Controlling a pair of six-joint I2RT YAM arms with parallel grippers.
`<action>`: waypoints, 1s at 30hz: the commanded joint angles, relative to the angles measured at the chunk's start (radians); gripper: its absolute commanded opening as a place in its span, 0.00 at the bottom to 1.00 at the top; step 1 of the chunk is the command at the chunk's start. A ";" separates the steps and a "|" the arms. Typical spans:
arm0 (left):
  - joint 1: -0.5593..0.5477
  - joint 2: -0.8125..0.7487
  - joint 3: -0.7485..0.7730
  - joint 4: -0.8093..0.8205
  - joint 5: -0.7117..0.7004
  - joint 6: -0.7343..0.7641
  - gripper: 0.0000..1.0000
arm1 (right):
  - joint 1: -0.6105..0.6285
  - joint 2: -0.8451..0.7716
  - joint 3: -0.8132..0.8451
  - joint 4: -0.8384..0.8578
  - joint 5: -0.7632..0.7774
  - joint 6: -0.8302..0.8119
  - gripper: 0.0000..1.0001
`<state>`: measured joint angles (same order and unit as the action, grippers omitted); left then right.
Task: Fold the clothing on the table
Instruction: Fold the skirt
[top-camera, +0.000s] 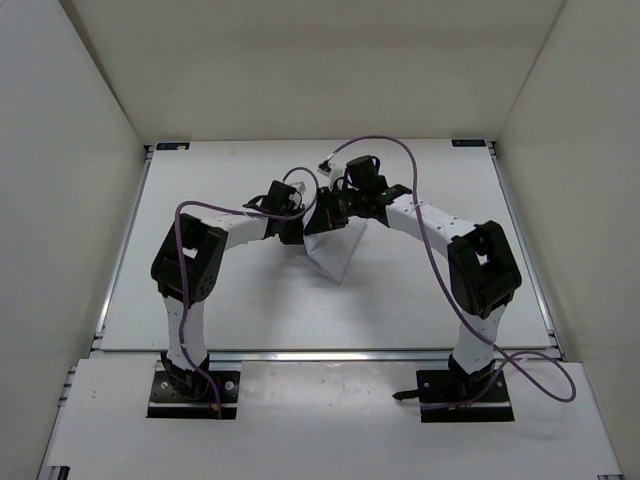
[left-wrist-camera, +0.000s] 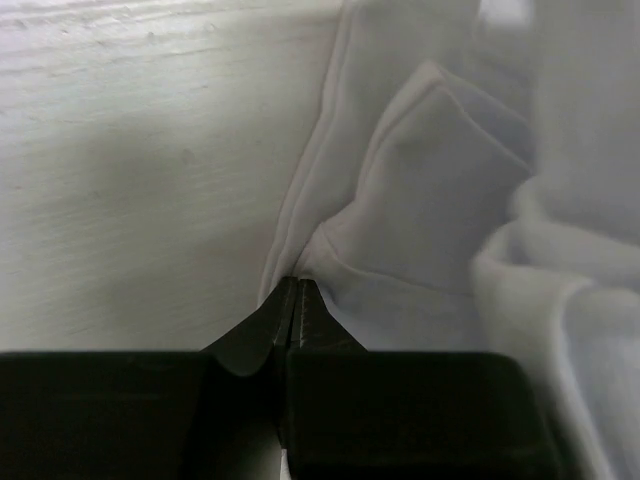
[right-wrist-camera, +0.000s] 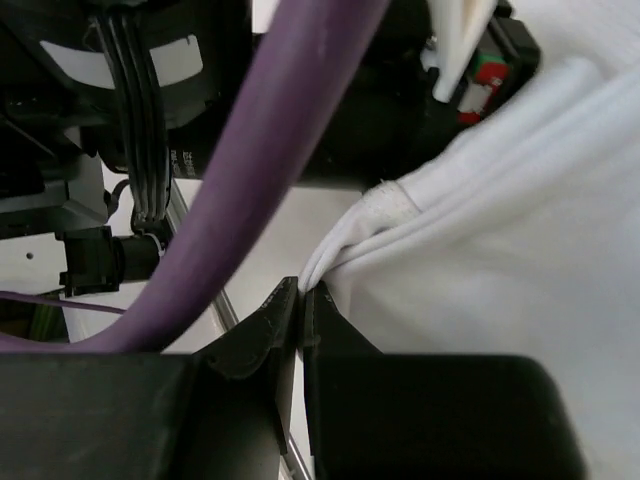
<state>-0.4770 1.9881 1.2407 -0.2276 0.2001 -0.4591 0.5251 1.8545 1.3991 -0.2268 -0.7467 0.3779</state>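
Note:
The clothing (top-camera: 336, 250) is a white garment hanging in a bunched, pointed shape between my two grippers, above the middle of the table (top-camera: 400, 310). In the left wrist view my left gripper (left-wrist-camera: 297, 286) is shut on a folded edge of the clothing (left-wrist-camera: 430, 210), with the table (left-wrist-camera: 130, 180) behind it. My right gripper (right-wrist-camera: 305, 291) is shut on a hemmed edge of the clothing (right-wrist-camera: 500, 280). From above, the left gripper (top-camera: 296, 228) and right gripper (top-camera: 324, 216) sit close together, partly hiding the cloth's top.
A purple cable (right-wrist-camera: 270, 150) crosses the right wrist view, with the other arm's dark body (right-wrist-camera: 400, 100) close behind. In the top view, purple cables (top-camera: 420, 215) loop over both arms. White enclosure walls (top-camera: 60, 200) surround the table, whose metal rim (top-camera: 125, 240) runs along the sides.

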 joint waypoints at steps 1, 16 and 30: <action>-0.008 0.034 -0.075 -0.098 0.082 -0.016 0.00 | 0.013 0.047 0.047 0.018 0.007 -0.008 0.00; -0.096 -0.034 -0.208 -0.003 0.194 -0.144 0.00 | -0.138 -0.136 -0.152 -0.155 0.201 -0.134 0.00; -0.157 -0.064 -0.273 0.102 0.208 -0.220 0.00 | -0.024 -0.187 -0.318 -0.074 0.093 -0.111 0.01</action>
<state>-0.6273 1.9240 1.0290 -0.0429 0.4381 -0.6796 0.4690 1.6558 1.0889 -0.3592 -0.5991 0.2535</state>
